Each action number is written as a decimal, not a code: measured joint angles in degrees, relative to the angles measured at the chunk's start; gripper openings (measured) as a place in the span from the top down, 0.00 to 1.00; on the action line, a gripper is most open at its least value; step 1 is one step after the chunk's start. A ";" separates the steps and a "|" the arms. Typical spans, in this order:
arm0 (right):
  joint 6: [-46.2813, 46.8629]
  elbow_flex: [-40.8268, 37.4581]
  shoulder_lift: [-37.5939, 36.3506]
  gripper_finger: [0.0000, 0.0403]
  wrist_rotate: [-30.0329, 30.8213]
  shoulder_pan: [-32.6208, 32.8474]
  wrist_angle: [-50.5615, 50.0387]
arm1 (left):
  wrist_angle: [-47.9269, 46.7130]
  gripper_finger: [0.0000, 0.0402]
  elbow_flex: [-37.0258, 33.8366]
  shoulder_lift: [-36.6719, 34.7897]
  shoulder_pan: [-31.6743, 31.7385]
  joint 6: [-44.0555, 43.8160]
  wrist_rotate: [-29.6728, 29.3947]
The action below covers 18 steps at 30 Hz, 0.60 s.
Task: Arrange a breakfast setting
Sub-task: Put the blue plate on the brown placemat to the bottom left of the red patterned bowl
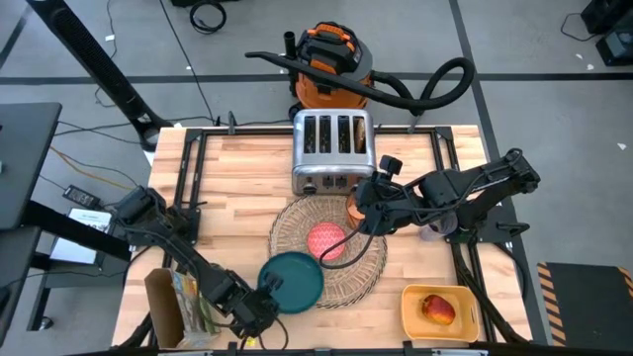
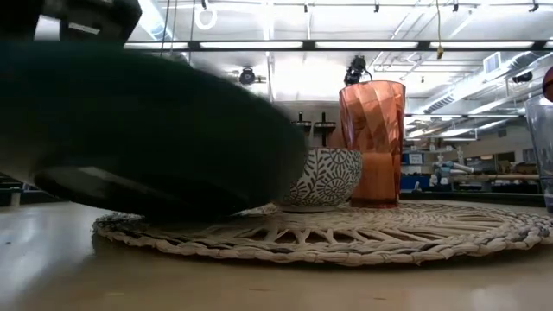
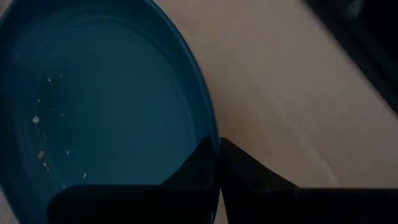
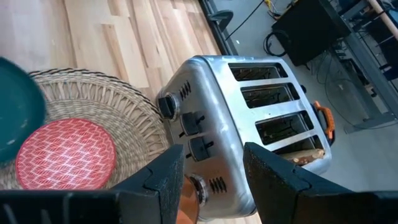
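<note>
In the high view, the large round woven straw placemat (image 1: 331, 252) is seen at the centre of the light wooden tabletop (image 1: 237, 178), its upper rim almost touching the chrome four-slot toaster (image 1: 333, 150) at the upper centre. Bare wood is left open in the upper left of the frame and in a strip between the placemat and the square yellow tray (image 1: 440, 311) at the lower right, where the red-yellow apple (image 1: 437, 310) is carried. The tabletop's left and right edges are lined by black rails.

No readable writing or brand is made out on any object.

The dark teal plate (image 1: 294, 281) is held at the lower left rim of the placemat, partly over the weave and partly over bare wood. Its lower left rim is pinched by the left hand (image 1: 265, 299), whose fingers (image 3: 199, 171) are pressed together on the plate's edge in the left wrist view. In the low view the plate is seen tilted, one side raised off the tabletop.

The small pink-red bowl (image 1: 326, 240) sits at the placemat's centre, just beside the plate. The translucent orange cup (image 2: 372, 142) stands on the placemat's upper right part, and the right hand (image 1: 361, 203) is held over it, fingers (image 4: 165, 177) spread apart.
</note>
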 joint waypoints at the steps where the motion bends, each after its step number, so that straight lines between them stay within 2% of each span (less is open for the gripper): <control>1: 0.04 0.00 0.00 0.57 -0.02 0.00 0.00 | 0.62 0.95 0.01 0.00 0.12 1.42 0.02; 4: 0.39 0.00 0.00 0.57 -0.94 0.00 0.02 | 0.46 0.95 0.02 0.02 0.89 3.61 -0.14; 14: 0.41 0.00 0.00 0.57 -3.14 0.00 0.02 | 0.37 0.95 -0.57 0.02 3.38 3.17 -0.09; 18: 0.08 0.00 0.00 0.57 -6.54 0.00 0.02 | 0.36 0.93 -0.57 0.02 3.28 2.79 1.11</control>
